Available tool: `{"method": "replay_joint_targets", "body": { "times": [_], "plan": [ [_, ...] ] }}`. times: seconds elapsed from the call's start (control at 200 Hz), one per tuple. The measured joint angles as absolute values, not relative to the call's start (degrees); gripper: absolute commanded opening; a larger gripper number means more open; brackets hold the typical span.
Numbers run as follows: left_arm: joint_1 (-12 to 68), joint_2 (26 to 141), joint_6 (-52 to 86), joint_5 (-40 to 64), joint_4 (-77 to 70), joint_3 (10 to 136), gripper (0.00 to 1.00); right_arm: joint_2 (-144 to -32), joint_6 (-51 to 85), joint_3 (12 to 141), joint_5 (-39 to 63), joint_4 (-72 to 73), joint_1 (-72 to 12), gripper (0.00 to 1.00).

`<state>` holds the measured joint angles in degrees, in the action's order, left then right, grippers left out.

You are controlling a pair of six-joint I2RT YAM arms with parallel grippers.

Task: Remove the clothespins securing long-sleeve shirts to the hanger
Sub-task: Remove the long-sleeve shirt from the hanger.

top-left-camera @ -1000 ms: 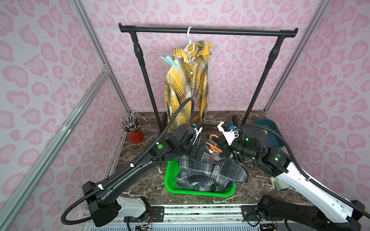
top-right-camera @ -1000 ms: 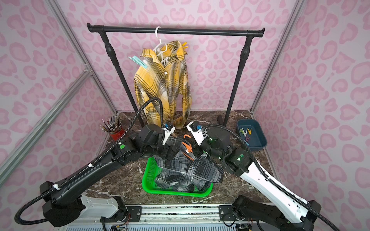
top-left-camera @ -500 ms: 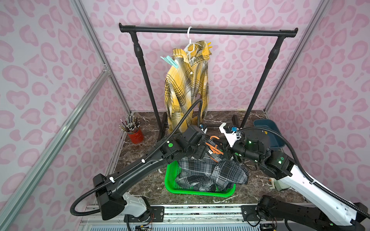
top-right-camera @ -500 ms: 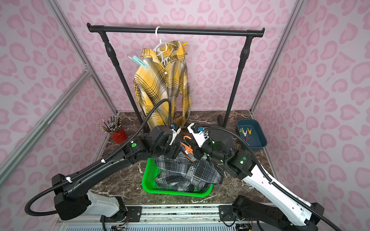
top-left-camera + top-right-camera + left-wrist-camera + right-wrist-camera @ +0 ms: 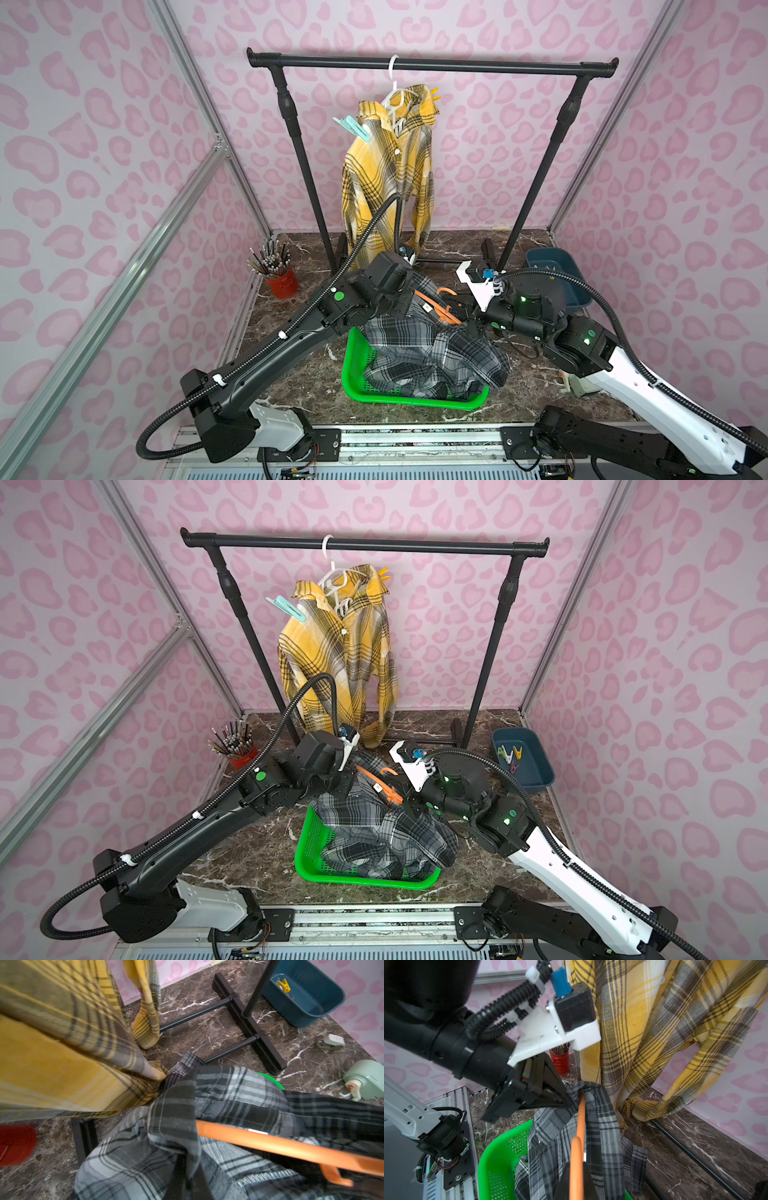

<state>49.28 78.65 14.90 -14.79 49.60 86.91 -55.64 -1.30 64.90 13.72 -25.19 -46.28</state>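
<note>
Comparing both top views with a second ago, the left end effector [image 5: 406,305] has pushed forward over the green basket [image 5: 353,376]. Its jaws, wide apart then, are now together on a fold of the grey plaid shirt [image 5: 432,353], which spills over the basket's far rim. The right end effector [image 5: 469,328] stays clamped on the orange hanger [image 5: 436,305] above the basket, as before. Both wrists hide their own fingertips here. Well behind the basket the yellow plaid shirt [image 5: 340,654] hangs unchanged on its white hanger [image 5: 332,575] from the black rack [image 5: 415,546], with a mint clothespin [image 5: 286,606] on one shoulder and a yellow clothespin [image 5: 384,573] by the collar. Loose clothespins [image 5: 509,754] lie in the blue bin [image 5: 536,771] beyond the basket's right side. In the left wrist view the grey fold rises between dark fingers [image 5: 176,1180] that the frame edge cuts off. The hanger crosses just beside them, only a sliver of the basket shows, and the yellow hem meets the grey cloth. In the right wrist view the left tips pinch the grey collar where the hanger arm enters it, while the right fingers [image 5: 562,1180] are a dark blur around the hanger. The yellow sleeve hangs behind the basket, and bare desk [image 5: 695,1147] lies open between the basket and the rack's foot.
</note>
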Motion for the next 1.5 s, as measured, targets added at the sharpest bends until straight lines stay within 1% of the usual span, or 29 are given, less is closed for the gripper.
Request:
{"method": "replay_joint_targets", "body": {
  "times": [0.13, 0.275, 0.43, 0.58, 0.85, 1.06, 1.235, 1.5],
  "plan": [
    [46.11, 76.53, 14.68, -14.81, 50.09, 84.64, 0.03, -53.89, -1.91, 64.03, 13.82, -25.58, -46.11, 0.0],
    [42.78, 74.65, 14.44, -14.39, 50.92, 82.67, 0.03, -52.49, -2.17, 63.48, 16.23, -25.69, -45.3, 0.0],
    [40.99, 73.25, 14.26, -12.91, 50.87, 82.08, 0.03, -51.96, -2.52, 62.46, 17.65, -25.58, -43.97, 0.0],
    [40.82, 73.08, 14.28, -10.85, 50.33, 79.92, 0.03, -49.28, -1.78, 61.14, 19.99, -23.75, -41.39, 0.0],
    [40.34, 69.52, 16.21, -7.75, 46.92, 72.38, 0.03, -46.35, 0.05, 61.28, 25.32, -22.02, -35.83, 0.0],
    [40.18, 68.36, 16.4, -6.46, 45.23, 71.29, 0.03, -45.56, 0.91, 61.14, 28.03, -20.12, -33.71, 0.0],
    [40.05, 66.15, 15.92, -5.37, 44.03, 70.41, 0.03, -44.66, 2.68, 59.53, 27.92, -16.6, -32.84, 0.0],
    [40.03, 61.54, 14.7, -0.27, 39.9, 64.51, 0.03, -44.1, 6.59, 56.77, 24.77, -9.21, -32.75, 0.0]
  ]
}}
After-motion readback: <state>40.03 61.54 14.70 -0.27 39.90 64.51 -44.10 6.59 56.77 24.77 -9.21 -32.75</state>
